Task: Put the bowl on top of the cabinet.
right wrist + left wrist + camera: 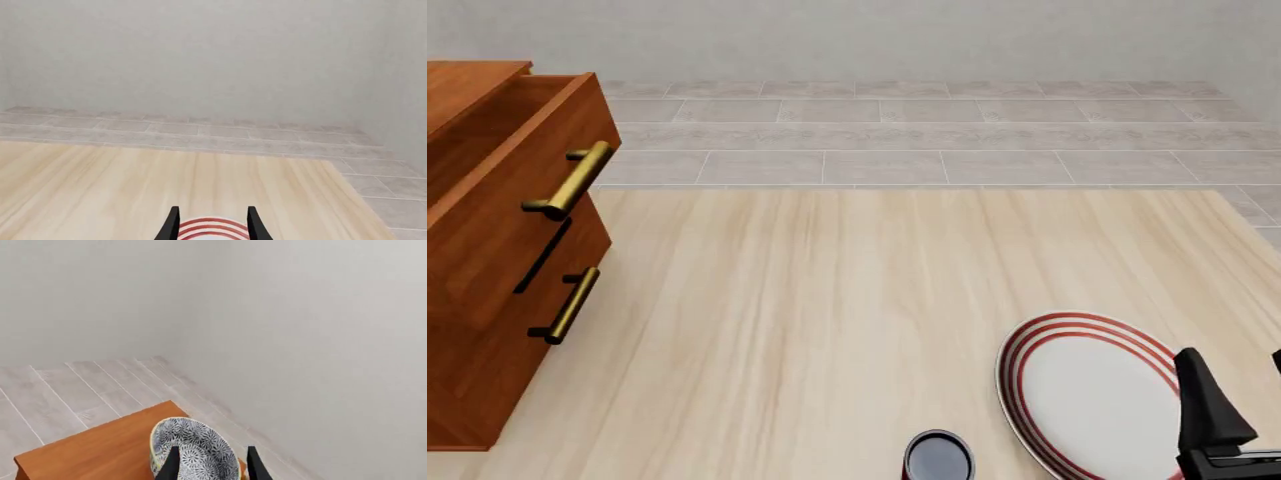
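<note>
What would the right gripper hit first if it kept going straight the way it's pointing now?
Most likely the red-ringed plate, which sits right between and ahead of the right gripper. Depth is unclear; past the plate lies only bare table.

Grey-and-white floral bowl [193, 447], reddish-brown cabinet [494, 250], red-ringed white plate [1088, 395], seemingly dark cup [938, 458]

Cabinet [501, 250] at table [827, 320] left; plate [1090, 395] near right; cup [938, 458] just left of plate.
</note>
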